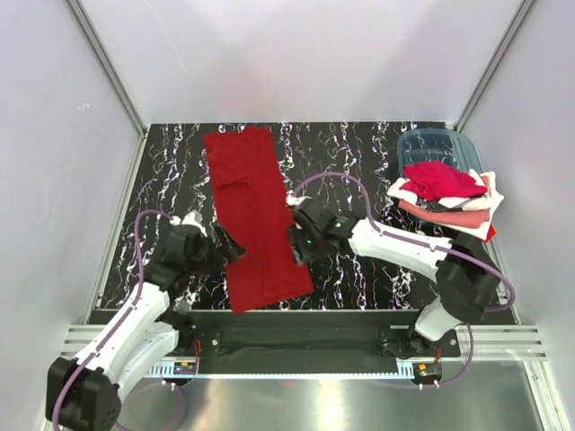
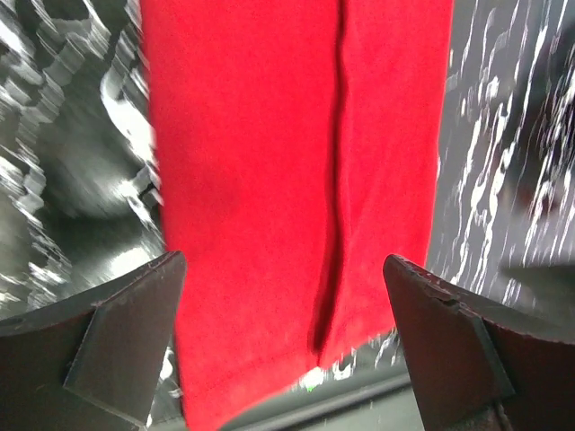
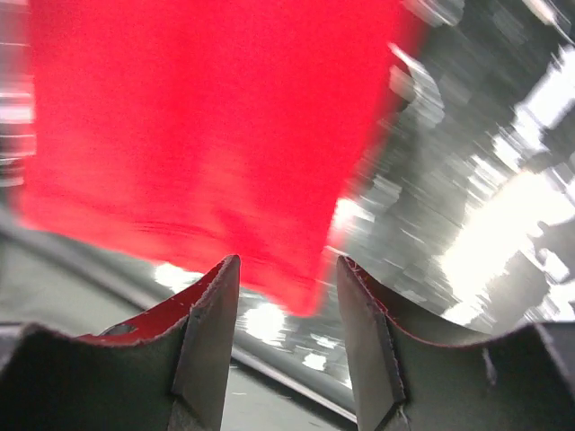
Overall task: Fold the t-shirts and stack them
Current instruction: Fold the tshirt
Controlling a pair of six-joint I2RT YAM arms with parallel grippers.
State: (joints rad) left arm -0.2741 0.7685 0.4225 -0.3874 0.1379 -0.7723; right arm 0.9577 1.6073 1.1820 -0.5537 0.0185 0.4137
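Observation:
A large deep red t-shirt lies folded into a long strip on the black marbled table, running from the back to the near edge. My left gripper is open at the strip's left edge near its lower end; in the left wrist view the red cloth fills the space beyond the spread fingers. My right gripper is half open and closing at the strip's right edge; in the right wrist view the shirt's corner lies just beyond the fingertips. Neither holds cloth.
A pile of red, pink and white t-shirts sits at the right, half over a teal translucent bin. White walls enclose the table. A metal rail runs along the near edge by the arm bases.

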